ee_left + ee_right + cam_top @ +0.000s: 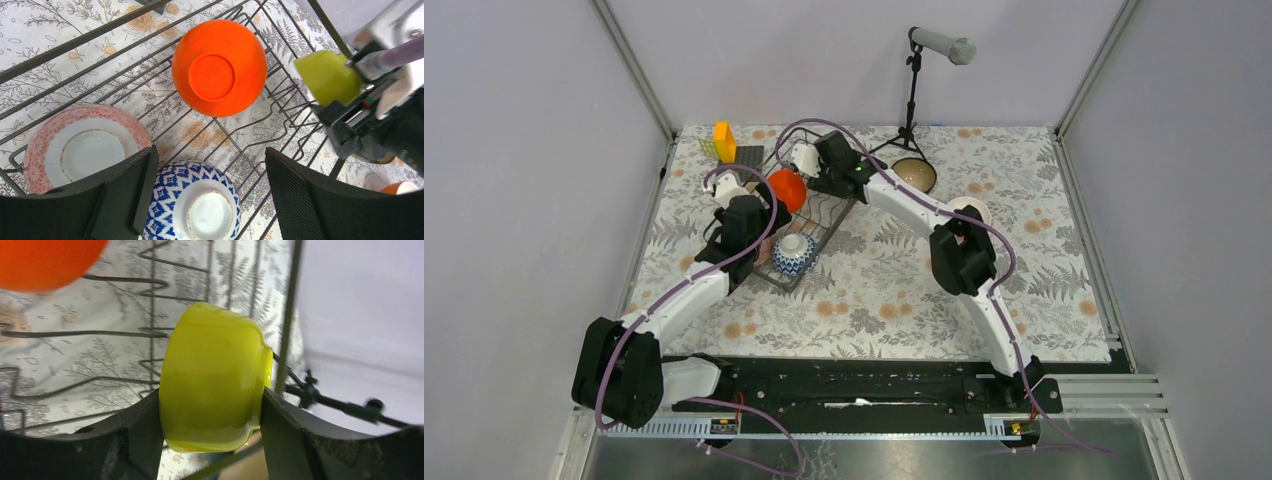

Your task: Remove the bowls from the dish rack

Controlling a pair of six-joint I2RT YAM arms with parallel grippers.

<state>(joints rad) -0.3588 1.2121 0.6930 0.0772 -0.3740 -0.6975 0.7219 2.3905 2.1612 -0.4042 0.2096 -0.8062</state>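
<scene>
Nearest you, your left end effector (210, 167) hangs over the near end of the dish rack (824, 225), fingers spread wide and gripping nothing. Right under it, at that near end, the blue-and-white bowl (192, 206) sits upside down with its foot ring up. Just left of it inside the rack is the pink speckled bowl (85, 147), overturned too. Up at the rack's middle you have the orange bowl (219, 67), bottom up.

Now the rack's far end. Your right end effector (212, 412) is clenched on the yellow-green bowl (212, 385), with a finger pressed to each side. The bowl is turned on its side with the rack's wires right behind it. It isn't resting on them; you are carrying it.

Out to the right of the rack, on the worktop (894, 290), a pale bowl (977, 210) peeks from behind your right arm, well apart from the rack. Farther back, the teal bowl (914, 175) stands upright, beige inside showing.

Off the rack's far left corner sit the flat dark plate (747, 157) and the yellow-orange block (724, 140). Beyond the rack's far end is a microphone stand (911, 100).
</scene>
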